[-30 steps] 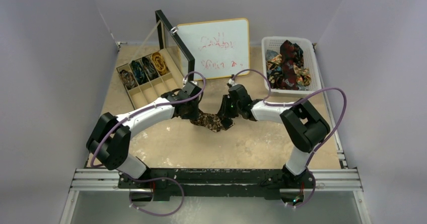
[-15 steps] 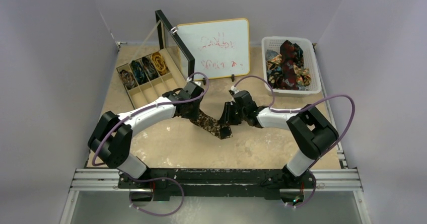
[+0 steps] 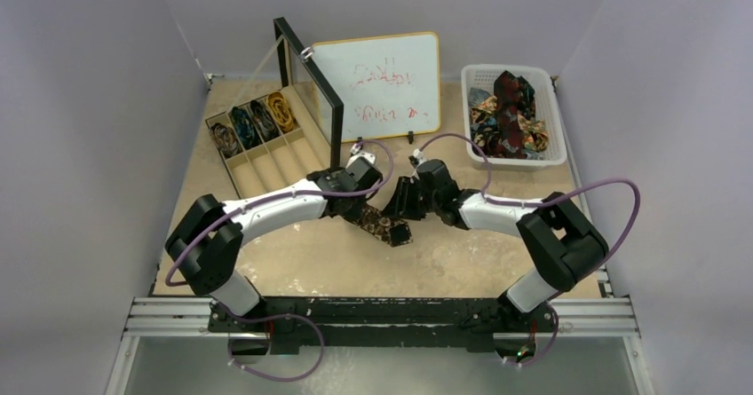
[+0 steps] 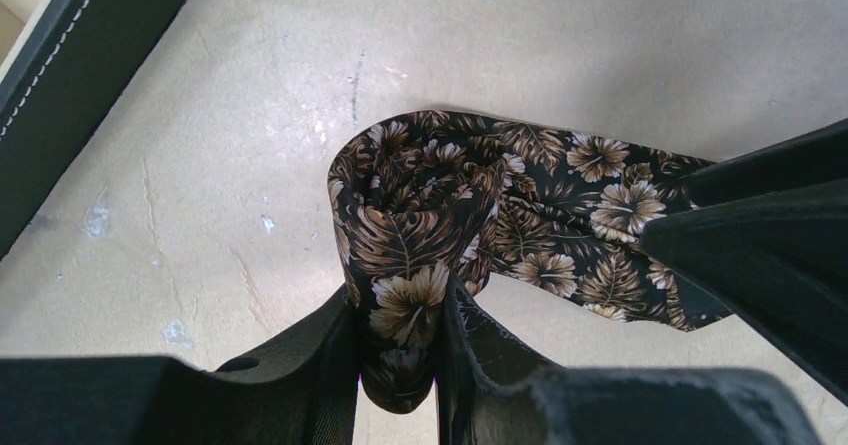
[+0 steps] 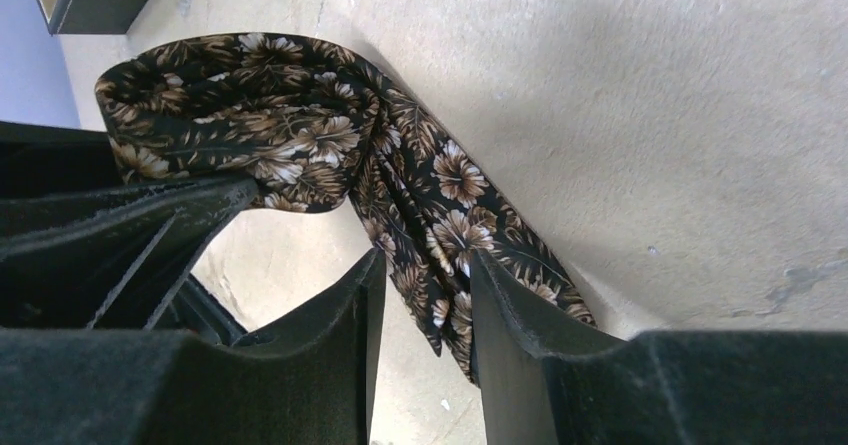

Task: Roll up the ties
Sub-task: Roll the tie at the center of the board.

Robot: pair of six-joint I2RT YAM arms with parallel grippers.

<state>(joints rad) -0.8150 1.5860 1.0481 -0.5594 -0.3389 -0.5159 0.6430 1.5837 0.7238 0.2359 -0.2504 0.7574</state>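
Left gripper point(image 4: 400, 310) is clamped on a black fabric necktie with a brown-gold leaf print point(image 4: 420, 205); the coiled end of the tie is pinched between both fingers. The coil is seen loosely wound, its outer loop bulging away from the jaws. From it the free tail is stretched over the tan table top point(image 5: 650, 115) toward the right gripper point(image 5: 427, 305).

The tail lies beneath the right fingers, which stand a little apart with nothing between them.

In the top view both grippers are met near the table's middle, with the tie between them, low over the surface.

At rear left, small rolled ties point(image 3: 257, 118) are lodged in the far compartments of a divided wooden box point(image 3: 266, 160), whose dark lid is raised. At rear right, loose ties point(image 3: 508, 115) are heaped in a white plastic basket point(image 3: 558, 120). A white marker board point(image 3: 382, 84) is propped between them.
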